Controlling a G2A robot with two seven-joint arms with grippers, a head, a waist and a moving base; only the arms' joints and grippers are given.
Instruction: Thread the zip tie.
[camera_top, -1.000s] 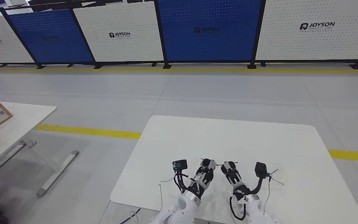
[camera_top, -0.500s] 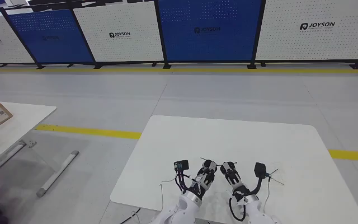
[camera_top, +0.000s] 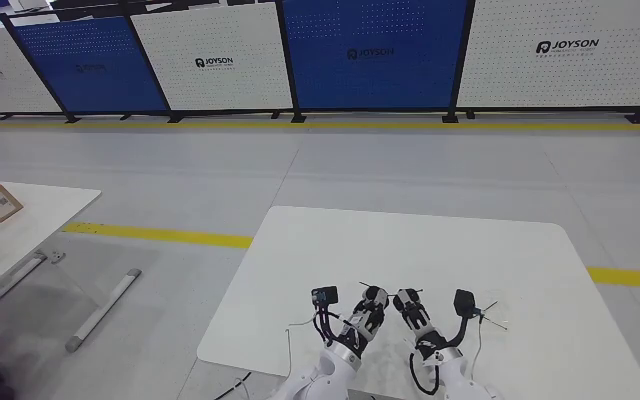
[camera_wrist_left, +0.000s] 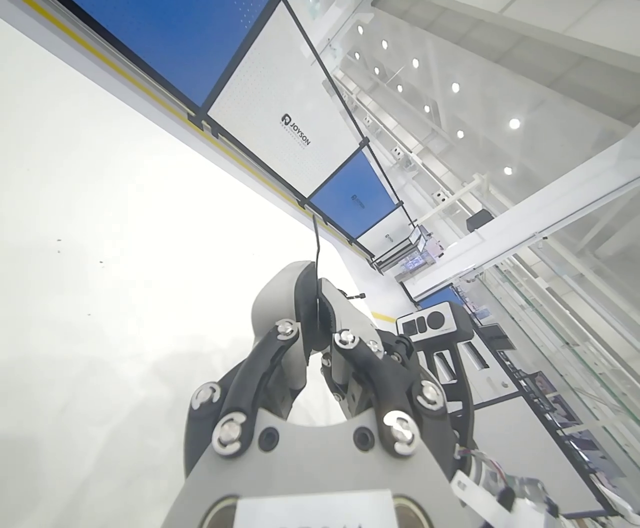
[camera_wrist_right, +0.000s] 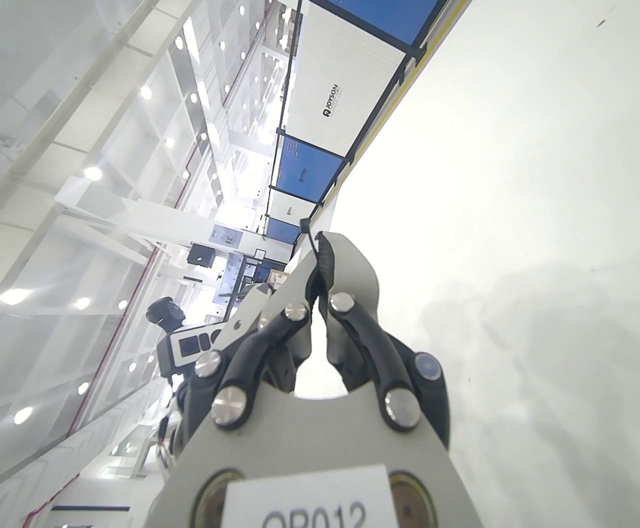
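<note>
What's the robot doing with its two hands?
It's trying to thread a zip tie. The left hand is shut on its thin black tail, the right hand on the end with the little head. Both hands sit close together over the white table; the tail isn't in the head yet.

Logo print on the white pegboard panels (camera_top: 210, 85); a cut-off letter-and-number label (camera_wrist_right: 310, 500) at the base of the right gripper (camera_wrist_right: 320, 257).
</note>
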